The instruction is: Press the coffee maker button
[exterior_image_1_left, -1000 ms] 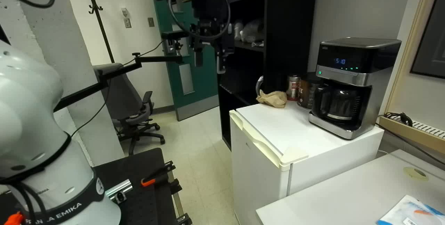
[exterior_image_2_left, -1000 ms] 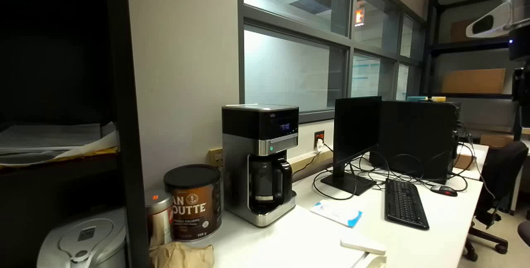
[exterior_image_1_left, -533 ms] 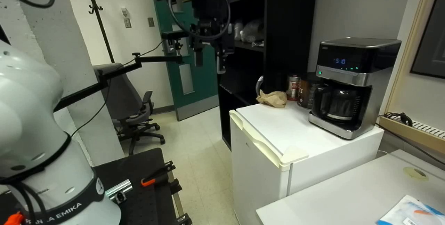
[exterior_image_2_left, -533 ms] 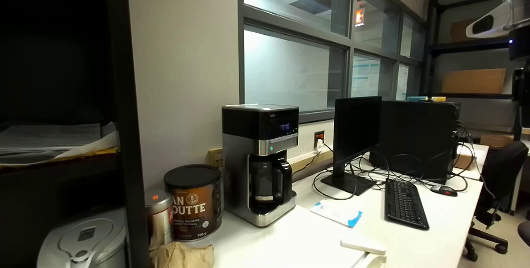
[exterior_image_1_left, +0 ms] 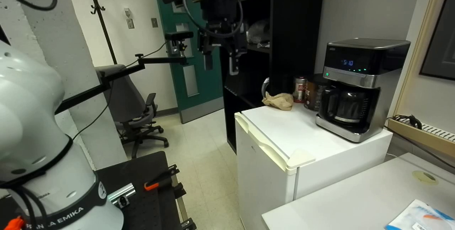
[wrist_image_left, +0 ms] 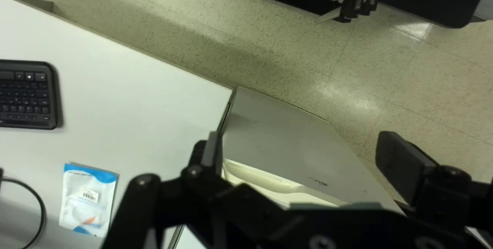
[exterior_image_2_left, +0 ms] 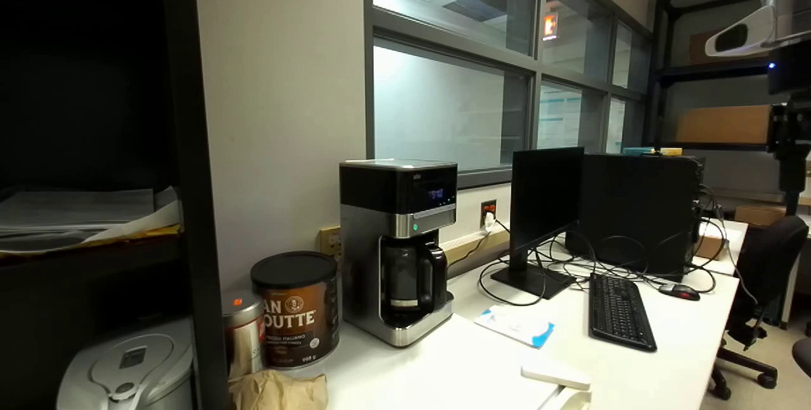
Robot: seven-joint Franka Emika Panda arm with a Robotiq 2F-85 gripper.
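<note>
My end effector [exterior_image_1_left: 220, 67] hangs in mid-air, fingers [wrist_image_left: 400, 166] well apart, nothing between them. If I press with that spread, one finger could miss the button [exterior_image_1_left: 327, 74], by my guess the one lit green on the silver strip, while the other strikes the carafe [exterior_image_1_left: 350, 103]; too hard a shove could slide the whole coffee maker [exterior_image_1_left: 368, 80] back. It stands on the fridge [exterior_image_1_left: 284, 127], well apart from the end effector; how much higher or lower, I can't fairly judge.
</note>
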